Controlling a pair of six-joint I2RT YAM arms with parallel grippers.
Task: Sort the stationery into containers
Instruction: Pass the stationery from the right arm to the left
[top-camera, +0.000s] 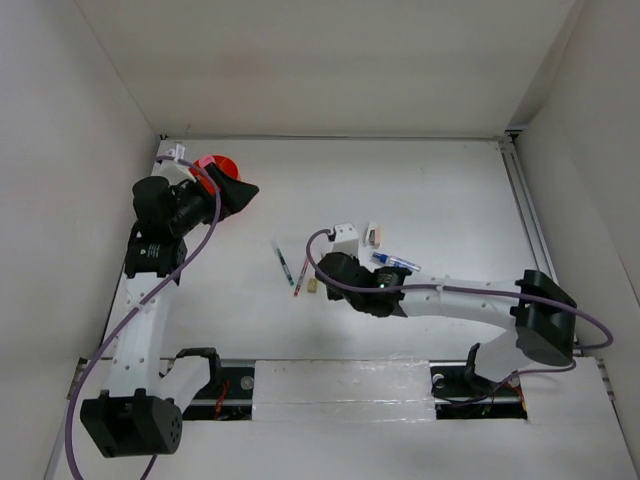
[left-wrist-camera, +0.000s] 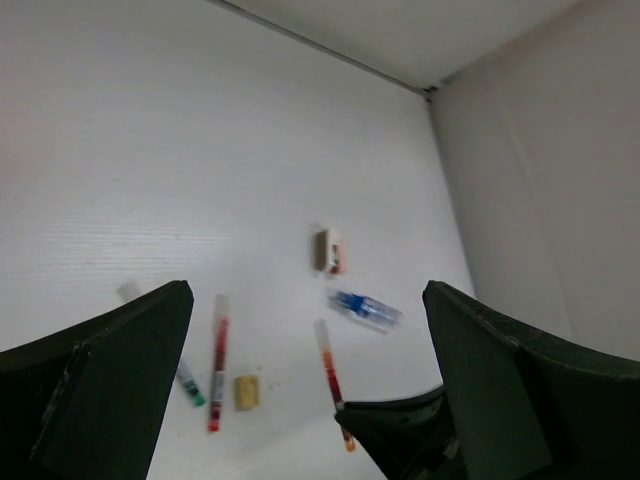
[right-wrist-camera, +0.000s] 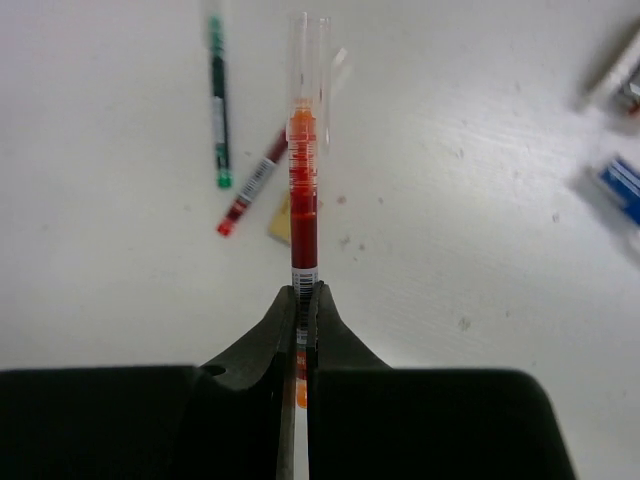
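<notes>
My right gripper (right-wrist-camera: 303, 295) is shut on a red pen (right-wrist-camera: 303, 180) with a clear cap and holds it above the table; it shows mid-table in the top view (top-camera: 335, 266). Below it lie a green-tipped dark pen (right-wrist-camera: 217, 100), a second red pen (right-wrist-camera: 250, 185) and a tan cube (right-wrist-camera: 279, 222). The eraser (top-camera: 372, 235) and the blue-capped tube (top-camera: 396, 262) lie to its right. My left gripper (top-camera: 243, 191) is open and empty, beside the orange tub (top-camera: 224, 164) at the back left. The pink-capped tube is at the tub.
White walls close in the table at the left, back and right. A metal rail (top-camera: 528, 215) runs along the right edge. In the left wrist view the held pen (left-wrist-camera: 330, 370), the eraser (left-wrist-camera: 331, 250) and the blue-capped tube (left-wrist-camera: 365, 310) lie between my fingers (left-wrist-camera: 110, 370).
</notes>
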